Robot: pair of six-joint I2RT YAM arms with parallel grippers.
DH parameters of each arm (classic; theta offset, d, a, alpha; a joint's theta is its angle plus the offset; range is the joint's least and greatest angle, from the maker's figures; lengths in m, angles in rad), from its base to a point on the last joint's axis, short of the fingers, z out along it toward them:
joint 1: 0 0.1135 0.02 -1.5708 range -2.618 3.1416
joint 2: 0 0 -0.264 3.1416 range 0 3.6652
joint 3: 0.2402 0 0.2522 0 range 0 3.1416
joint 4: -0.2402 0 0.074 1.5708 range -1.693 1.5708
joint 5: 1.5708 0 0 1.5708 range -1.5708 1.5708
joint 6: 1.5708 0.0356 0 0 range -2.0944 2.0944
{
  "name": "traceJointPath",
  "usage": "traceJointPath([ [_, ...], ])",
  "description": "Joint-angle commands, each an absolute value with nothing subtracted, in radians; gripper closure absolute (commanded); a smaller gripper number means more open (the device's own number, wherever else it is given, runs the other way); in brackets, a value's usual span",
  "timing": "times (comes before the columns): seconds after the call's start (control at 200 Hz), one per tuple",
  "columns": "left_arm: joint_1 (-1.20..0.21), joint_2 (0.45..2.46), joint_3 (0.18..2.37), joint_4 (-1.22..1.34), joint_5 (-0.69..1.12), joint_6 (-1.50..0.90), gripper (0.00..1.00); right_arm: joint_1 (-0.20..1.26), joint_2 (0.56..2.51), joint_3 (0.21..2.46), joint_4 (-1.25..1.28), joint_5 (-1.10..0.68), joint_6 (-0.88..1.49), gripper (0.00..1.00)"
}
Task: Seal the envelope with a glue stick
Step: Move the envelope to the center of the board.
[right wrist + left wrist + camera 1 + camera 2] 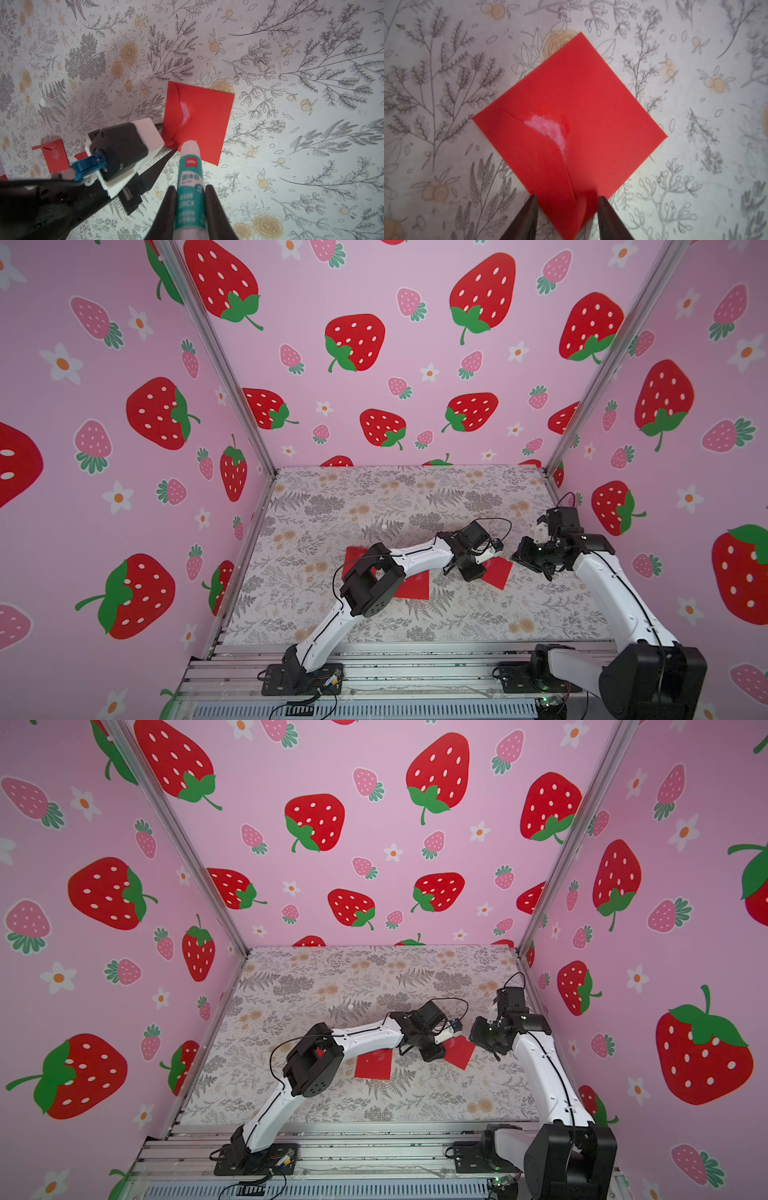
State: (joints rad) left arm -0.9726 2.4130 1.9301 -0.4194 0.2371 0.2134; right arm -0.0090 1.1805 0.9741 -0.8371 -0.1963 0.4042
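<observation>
A red envelope (591, 99) lies flat on the floral table (446, 62), also in both top views (496, 572) (460, 1052). Its flap (529, 149) is folded partly over a white glue smear (548, 126). My left gripper (566, 199) stands open astride the envelope's near corner, and both fingers touch the paper, which bulges between them. My right gripper (190, 193) is shut on the glue stick (190, 176), white with a teal label. Its bare tip hovers at the envelope's edge (207, 116), well above the table.
Two more red envelopes (411, 587) (353, 556) lie to the left, partly under the left arm. A small white cap (384, 526) (46, 102) stands farther back on the table. Pink strawberry walls close in three sides.
</observation>
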Motion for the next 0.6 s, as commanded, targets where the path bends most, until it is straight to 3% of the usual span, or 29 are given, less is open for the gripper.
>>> traceJointPath([
  [0.0,-0.974,2.445,1.952,-0.505,0.293,0.219,0.53,-0.018,1.15,0.999,-0.852,-0.188,0.412,1.0],
  [0.305,-0.928,2.143,1.75,-0.507,0.227,0.256,0.51,-0.018,1.143,1.01,-0.856,-0.243,0.414,1.0],
  [0.595,-0.793,1.87,1.458,-0.536,0.197,0.3,0.5,-0.018,1.16,0.994,-0.827,-0.255,0.42,1.0],
])
